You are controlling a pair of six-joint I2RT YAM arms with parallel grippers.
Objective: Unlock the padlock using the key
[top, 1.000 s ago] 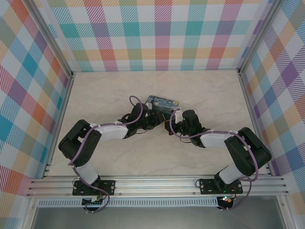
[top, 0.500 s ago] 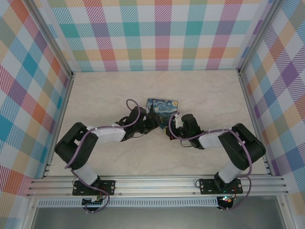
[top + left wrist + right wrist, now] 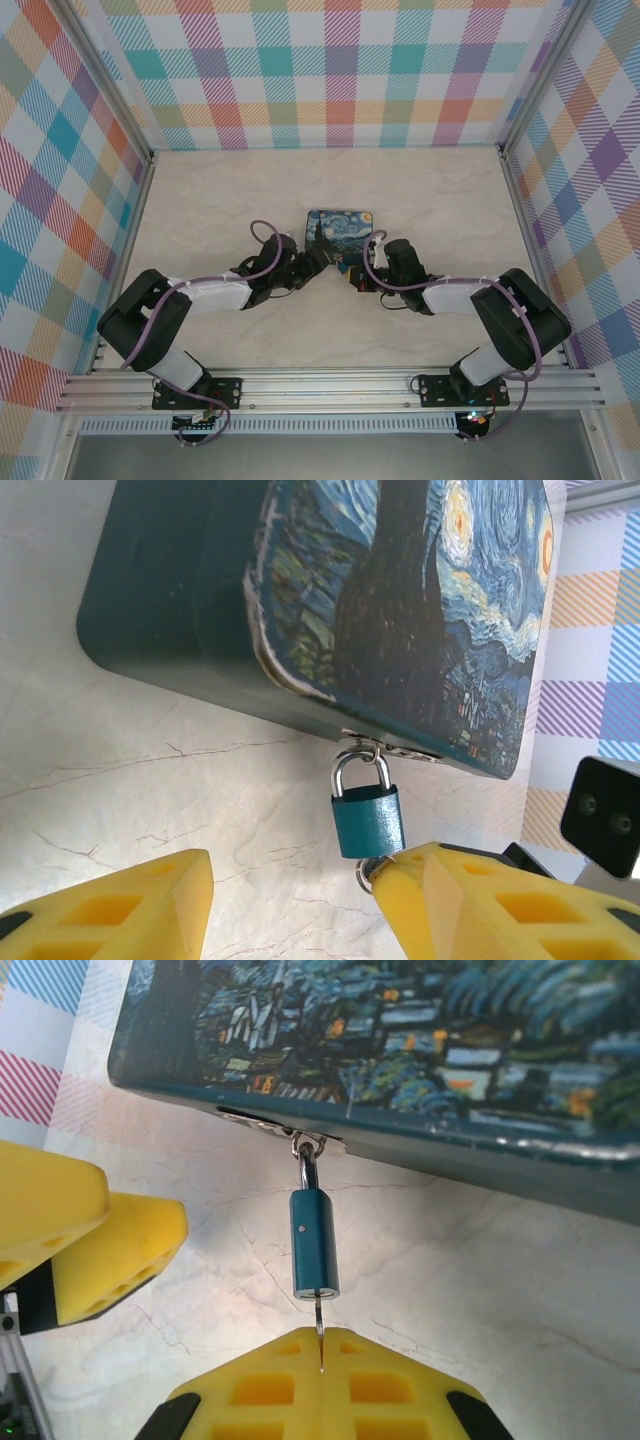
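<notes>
My right gripper (image 3: 321,1360) is clamped on the one key (image 3: 319,1322), whose blade meets the bottom of the one padlock (image 3: 314,1243). That padlock is hooked on the hasp of the single box (image 3: 420,1050). My left gripper (image 3: 295,890) is released, jaws apart, one finger just beside the padlock.

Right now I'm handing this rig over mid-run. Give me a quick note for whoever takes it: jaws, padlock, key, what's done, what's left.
Left gripper: jaws open, both to the left of the padlock, not closed on it.
Right gripper: jaws shut on the key, blade pointing up at the padlock's underside, seemingly in the keyhole.
Padlock hangs by its shackle from the hasp of the painted box on the table.
Done: key gripped and brought to the keyhole.
Left: steady the padlock, turn the key, free the shackle, which looks closed.
</notes>
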